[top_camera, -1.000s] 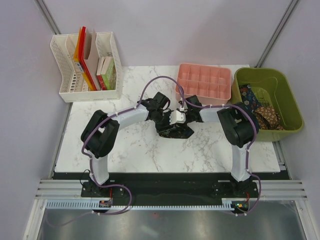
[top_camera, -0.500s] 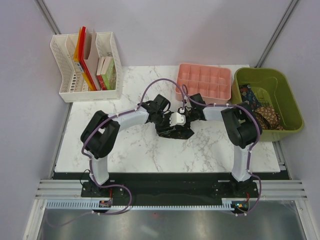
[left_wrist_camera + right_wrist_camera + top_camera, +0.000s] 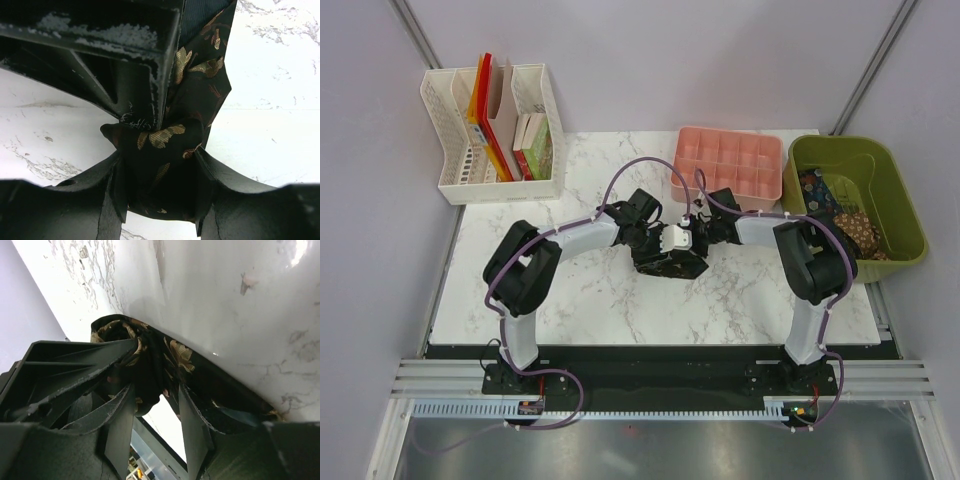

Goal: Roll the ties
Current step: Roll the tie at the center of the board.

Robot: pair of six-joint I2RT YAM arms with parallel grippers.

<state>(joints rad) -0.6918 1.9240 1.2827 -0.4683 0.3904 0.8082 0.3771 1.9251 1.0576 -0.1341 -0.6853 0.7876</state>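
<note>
The tie (image 3: 672, 263), dark with gold leaves, lay bunched mid-bench (image 3: 580, 290), part-wound into a small roll. My left tool (image 3: 160, 170) pinched that roll between its fingers. My right tool (image 3: 155, 390) straddled the fabric alongside, and I could not tell whether it clamped. I judged the rolling midway. The next move called for another turn, keeping tension so the coil held tight. More ties (image 3: 845, 225) sat in the green bin (image 3: 850, 155).
</note>
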